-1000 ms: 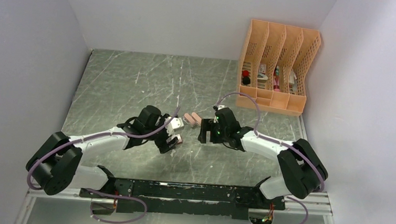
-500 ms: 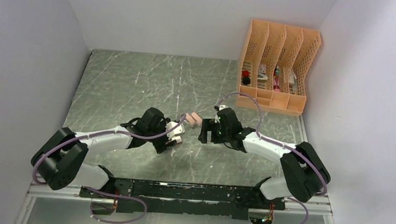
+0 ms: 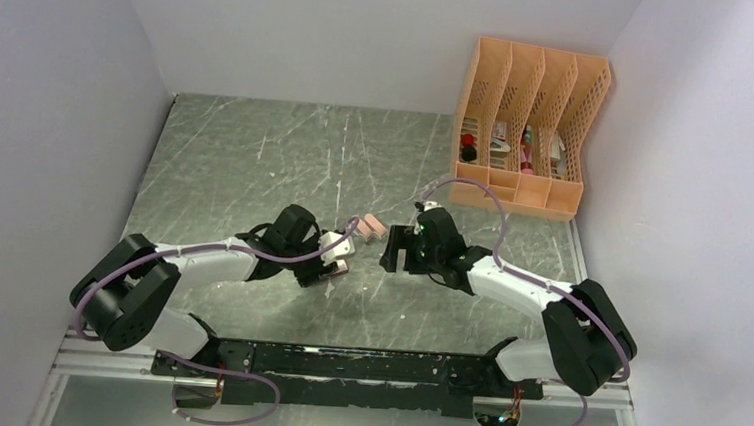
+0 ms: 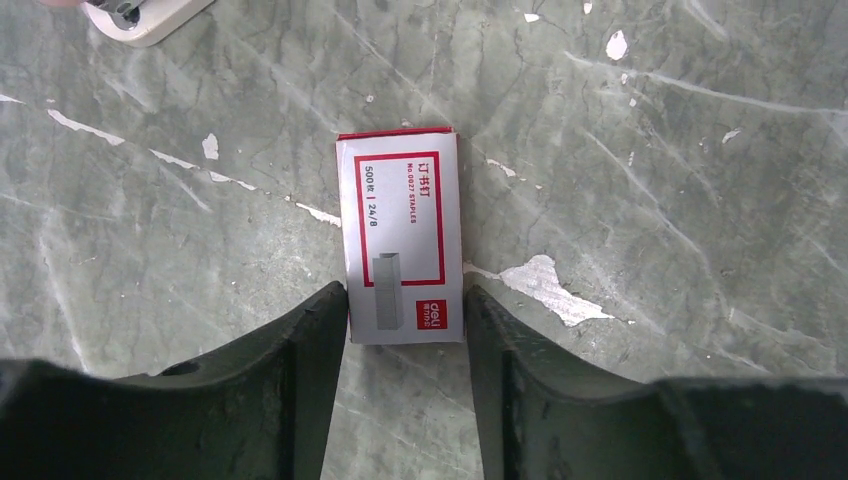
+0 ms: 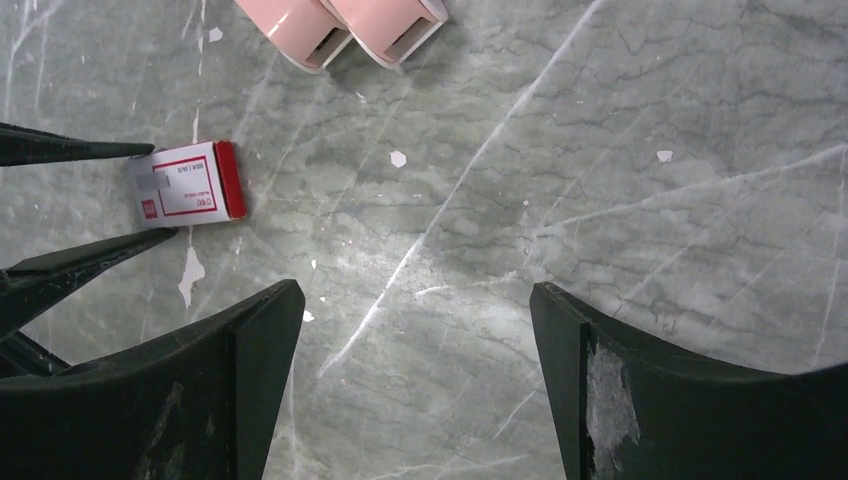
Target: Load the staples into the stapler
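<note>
— What does the overhead view give?
— The staple box [image 3: 339,268] lies on the grey surface [image 3: 256,164] at mid-frame, mostly hidden between the left jaws. Two pink staplers [image 3: 370,228] sit just up and to the right. The right jaws hang right of centre.
— Left wrist?
— The box [image 4: 402,240] lies flat, label up, and the left jaws are closed against both long sides of its lower end.
— Right wrist?
— The right jaws are spread wide and hold nothing. The box [image 5: 185,185] is at the left and the staplers [image 5: 340,20] are at the top edge.
</note>
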`<control>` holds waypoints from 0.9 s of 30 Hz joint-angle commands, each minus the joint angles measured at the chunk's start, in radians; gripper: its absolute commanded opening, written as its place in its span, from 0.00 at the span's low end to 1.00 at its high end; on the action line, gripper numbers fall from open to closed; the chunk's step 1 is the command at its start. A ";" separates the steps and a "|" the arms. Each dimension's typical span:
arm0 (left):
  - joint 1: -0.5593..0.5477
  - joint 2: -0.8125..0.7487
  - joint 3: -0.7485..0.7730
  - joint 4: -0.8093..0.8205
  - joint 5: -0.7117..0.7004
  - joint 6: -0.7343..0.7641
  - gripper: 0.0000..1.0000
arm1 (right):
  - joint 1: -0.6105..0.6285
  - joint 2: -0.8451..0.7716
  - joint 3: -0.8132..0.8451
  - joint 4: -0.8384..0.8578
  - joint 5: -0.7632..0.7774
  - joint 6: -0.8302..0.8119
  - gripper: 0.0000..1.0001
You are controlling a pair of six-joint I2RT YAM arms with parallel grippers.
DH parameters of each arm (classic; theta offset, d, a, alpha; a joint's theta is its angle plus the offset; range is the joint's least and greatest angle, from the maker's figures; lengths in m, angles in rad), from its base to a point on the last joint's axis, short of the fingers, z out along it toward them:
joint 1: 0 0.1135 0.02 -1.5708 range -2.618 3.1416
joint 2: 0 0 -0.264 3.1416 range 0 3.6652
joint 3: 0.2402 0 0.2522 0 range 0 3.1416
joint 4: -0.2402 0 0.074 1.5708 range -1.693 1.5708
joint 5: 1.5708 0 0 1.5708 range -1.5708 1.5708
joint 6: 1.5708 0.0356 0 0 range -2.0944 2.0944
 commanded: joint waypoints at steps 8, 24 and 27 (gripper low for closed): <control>-0.005 0.033 0.015 -0.042 0.052 0.061 0.41 | -0.006 -0.023 -0.002 -0.008 0.057 0.044 0.89; -0.116 0.136 0.199 -0.133 0.068 0.112 0.43 | -0.009 -0.039 -0.019 -0.097 0.178 0.093 0.89; -0.156 0.186 0.256 -0.133 0.076 0.101 0.43 | -0.018 -0.053 -0.029 -0.126 0.214 0.114 0.89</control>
